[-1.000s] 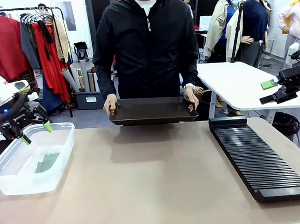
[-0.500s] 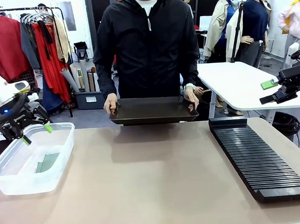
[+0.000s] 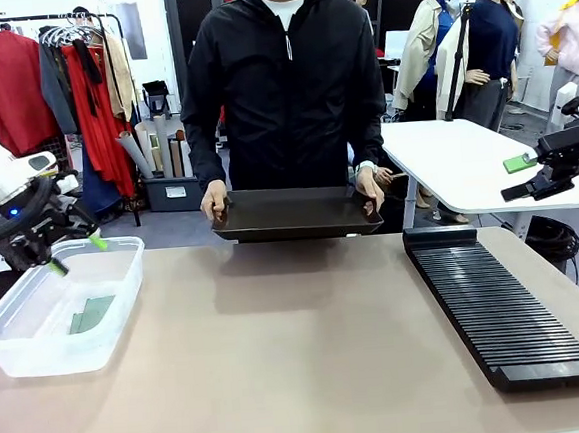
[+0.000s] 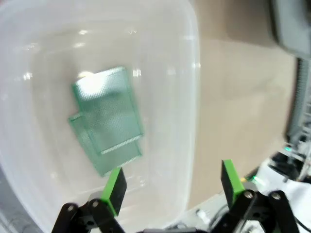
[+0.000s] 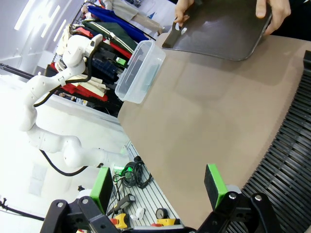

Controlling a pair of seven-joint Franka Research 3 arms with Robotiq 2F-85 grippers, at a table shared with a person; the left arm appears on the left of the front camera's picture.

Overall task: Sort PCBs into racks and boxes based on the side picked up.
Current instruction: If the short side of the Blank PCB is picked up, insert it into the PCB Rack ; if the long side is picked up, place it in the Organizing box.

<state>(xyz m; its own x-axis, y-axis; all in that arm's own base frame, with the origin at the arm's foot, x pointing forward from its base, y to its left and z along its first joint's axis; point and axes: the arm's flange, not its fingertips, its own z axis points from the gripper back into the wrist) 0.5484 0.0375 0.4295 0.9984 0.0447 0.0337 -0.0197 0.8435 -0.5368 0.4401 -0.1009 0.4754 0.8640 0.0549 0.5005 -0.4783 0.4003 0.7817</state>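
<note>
Counter [image 3: 281, 358] was tan, w/ a person [image 3: 284, 86] in a black jacket standing at the far side, both hands holding a shallow black tray [image 3: 295, 213] at the far edge. Long black rack [image 3: 497, 300] lay on the right side, slots all bare, raised lip at the near end. Clear box [image 3: 61, 307] sat at the left w/ two green PCBs [image 4: 107, 119] overlapping flat on its bottom. Left claw [image 3: 74, 254] hung just above the box's far rim, jaws wide apart, nothing gripped. Right claw [image 5: 160, 187] was open too, empty, up off the counter at far right near the rack.
</note>
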